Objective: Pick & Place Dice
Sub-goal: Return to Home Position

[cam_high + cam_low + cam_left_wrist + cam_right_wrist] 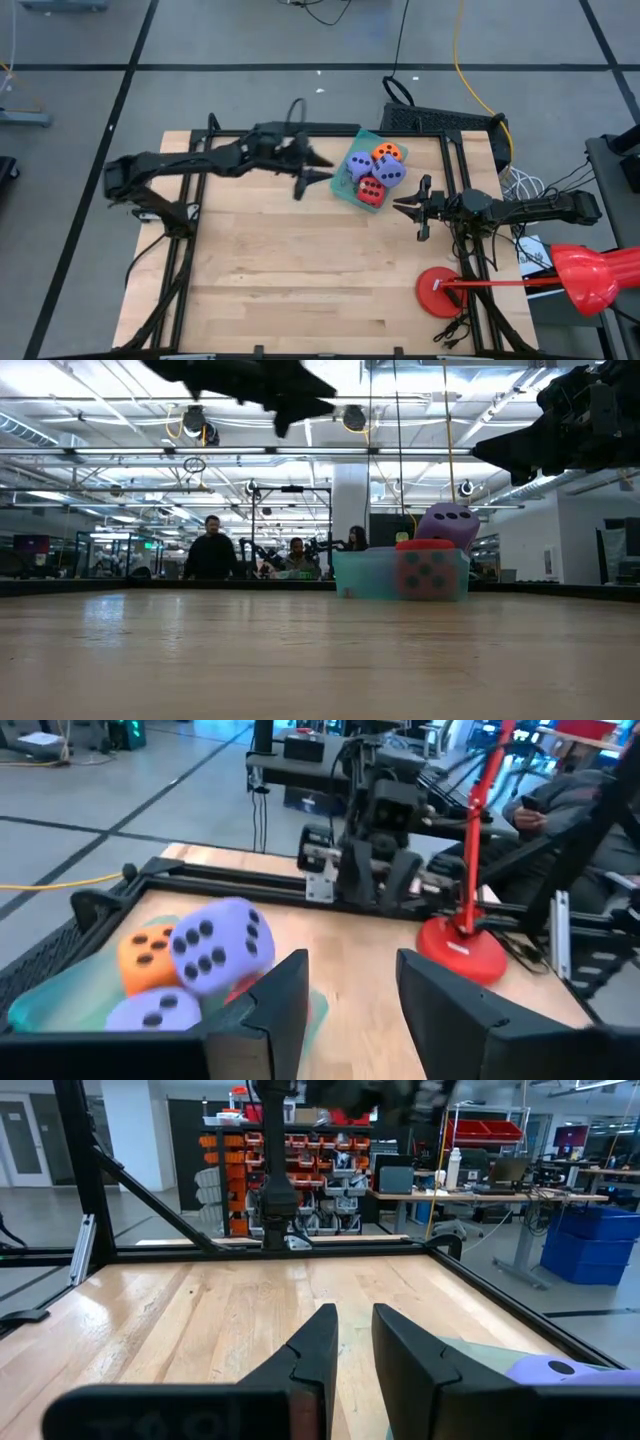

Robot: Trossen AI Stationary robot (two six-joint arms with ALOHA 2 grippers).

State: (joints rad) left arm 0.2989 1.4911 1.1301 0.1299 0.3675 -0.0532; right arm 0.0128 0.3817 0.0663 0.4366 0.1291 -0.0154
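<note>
High view — four dice [386,172] in teal tray [364,137], table's 1 o'clock. Left gripper [325,170] at tray's 9 o'clock, right gripper [405,205] at 4 o'clock; both parted, empty. Step judged: homing — next, retract the left arm.

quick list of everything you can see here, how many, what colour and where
lavender dice: two, lavender with dark pips, in the tray
orange die: one, orange, in the tray's far side
red die: one, red, in the tray's near side
tray: one, teal, far right part of the table
round-based stand: one, red, table's near right edge
table: one, light wood, under both arms
people: three, colours unclear, in the room beyond the table
left claw: one, dark, open, raised just left of the tray
right claw: one, dark, open, raised right of the tray
</note>
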